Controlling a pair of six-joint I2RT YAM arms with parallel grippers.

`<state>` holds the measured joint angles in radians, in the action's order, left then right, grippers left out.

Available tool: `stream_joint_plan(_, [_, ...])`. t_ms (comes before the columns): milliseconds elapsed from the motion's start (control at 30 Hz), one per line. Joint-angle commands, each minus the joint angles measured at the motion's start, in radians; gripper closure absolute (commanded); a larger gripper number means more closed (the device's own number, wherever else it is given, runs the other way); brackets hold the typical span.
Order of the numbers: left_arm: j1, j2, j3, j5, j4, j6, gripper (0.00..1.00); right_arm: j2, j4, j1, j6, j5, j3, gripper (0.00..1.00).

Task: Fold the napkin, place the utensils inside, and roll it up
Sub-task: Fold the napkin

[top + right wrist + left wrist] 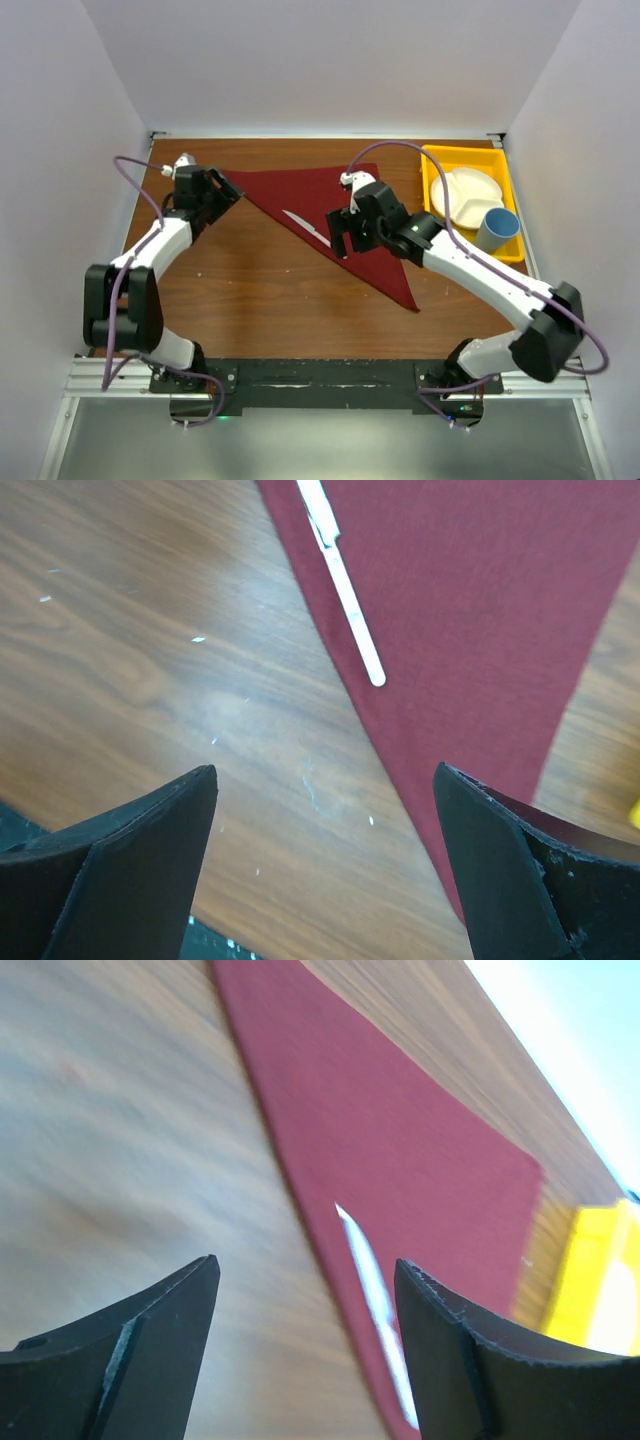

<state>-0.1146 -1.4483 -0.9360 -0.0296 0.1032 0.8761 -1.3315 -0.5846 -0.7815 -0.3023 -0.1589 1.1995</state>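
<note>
Brown wooden counter inside white-walled enclosure. Napkin, maroon, folded to triangle, lies flat mid-counter, long edge running diagonally toward near right. Single silvery utensil rests on napkin, just inside that long edge and running along it. Left fingers spread apart, empty, over bare wood beside napkin's left corner. Right fingers wide apart, holding nothing, above napkin's long edge, near utensil's end. Yellow tray right of napkin, carrying white divided plate and blue cup.
</note>
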Motion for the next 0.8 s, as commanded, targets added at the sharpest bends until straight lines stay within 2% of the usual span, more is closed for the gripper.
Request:
stream_joint_plan(0, [0.114,-0.134,-0.068,0.252,-0.255,-0.241,0.27,-0.111,0.114,0.076,-0.058,0.145,0.061,0.09])
stream_joint_plan(100, [0.179,-0.265,-0.142,0.341,-0.307,-0.256,0.29,-0.181,0.126,0.137,-0.057,0.211,0.077,0.15])
stream_joint_plan(200, [0.217,-0.4,-0.237,0.362,-0.278,-0.249,0.33,-0.213,0.126,0.185,-0.041,0.242,0.086,0.16])
stream_joint_plan(367, [0.236,-0.55,-0.311,0.367,-0.332,-0.244,0.34,-0.219,0.123,0.208,-0.017,0.249,0.091,0.16])
stream_joint_plan(567, [0.234,-0.664,-0.421,0.378,-0.379,-0.233,0.36,-0.232,0.108,0.22,0.005,0.262,0.086,0.17])
stream_joint_plan(767, [0.237,-0.745,-0.507,0.333,-0.323,-0.235,0.39,-0.203,0.098,0.222,0.026,0.252,0.074,0.18])
